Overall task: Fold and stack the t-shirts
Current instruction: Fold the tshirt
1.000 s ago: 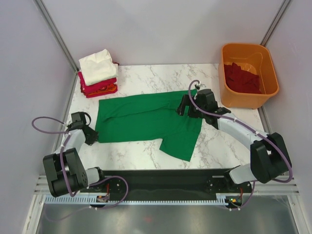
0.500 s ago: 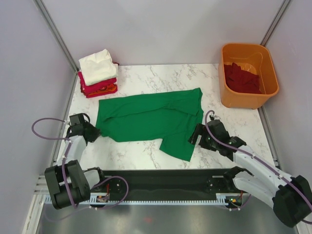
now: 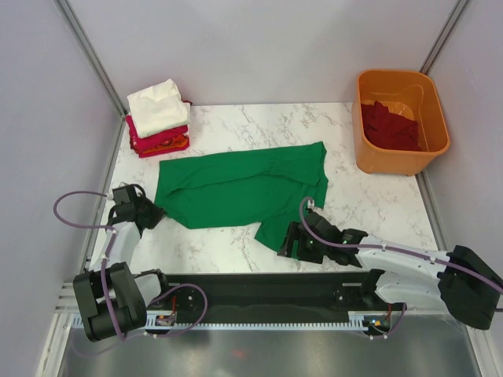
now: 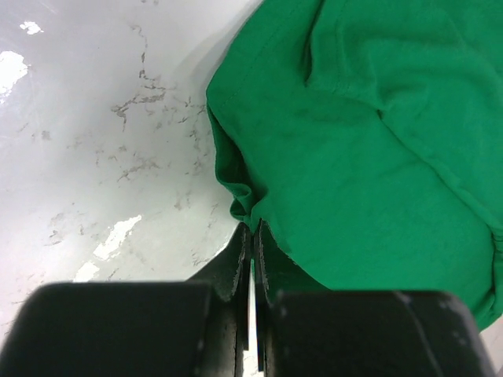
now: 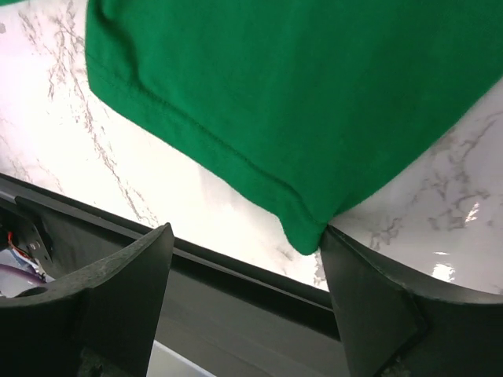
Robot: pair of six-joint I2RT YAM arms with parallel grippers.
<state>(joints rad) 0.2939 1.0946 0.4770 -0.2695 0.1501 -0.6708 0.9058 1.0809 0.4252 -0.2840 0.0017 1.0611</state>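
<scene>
Green t-shirt [image 3: 236, 188] lies spread on the middle of a white marble table [image 3: 259, 122] with grey veins, closer to my side than to the far edge. Pale grey wall panels [image 3: 236, 47] close the table in on the left, the back and the right, with metal struts [image 3: 90, 55] in the far corners. A black rail [image 3: 259, 287] runs along the near edge between my two bases. In the far left corner sits a stack of folded shirts [image 3: 157, 118], cream-white on top, red and orange beneath. In the far right corner stands an orange tub [image 3: 401, 162] with a dark maroon shirt [image 3: 389, 126] crumpled inside.

The green cloth's long axis runs left to right across the table, its right end tilted a little toward the far side. From its right half a narrower part reaches toward the near edge. I cannot tell which end is the neck.

My left gripper [image 3: 149, 216] is at the shirt's near left corner, jaws clenched on the hem there, the cloth bunched at the tips. My right gripper [image 3: 289, 245] sits low at the near tip of the part that reaches toward me. Its jaws are spread wide with a finger on either side of that corner, grasping nothing.
</scene>
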